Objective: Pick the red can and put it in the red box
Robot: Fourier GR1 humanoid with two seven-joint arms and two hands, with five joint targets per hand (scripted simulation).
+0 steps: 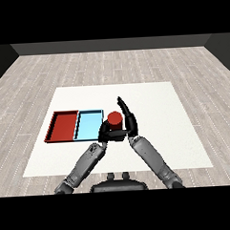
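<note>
On the white worktop (149,100) the red tray (63,127) and light blue tray (89,126) lie touching side by side. Just right of the blue tray, the left hand (110,133) curls round the red can (115,118) from below-left; the right hand (128,117) stands beside the can, fingers straight.

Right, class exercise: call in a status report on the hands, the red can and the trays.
Left hand curled round red can. Right hand open beside it, fingers straight. Can right of light blue tray; red tray beyond it.
</note>
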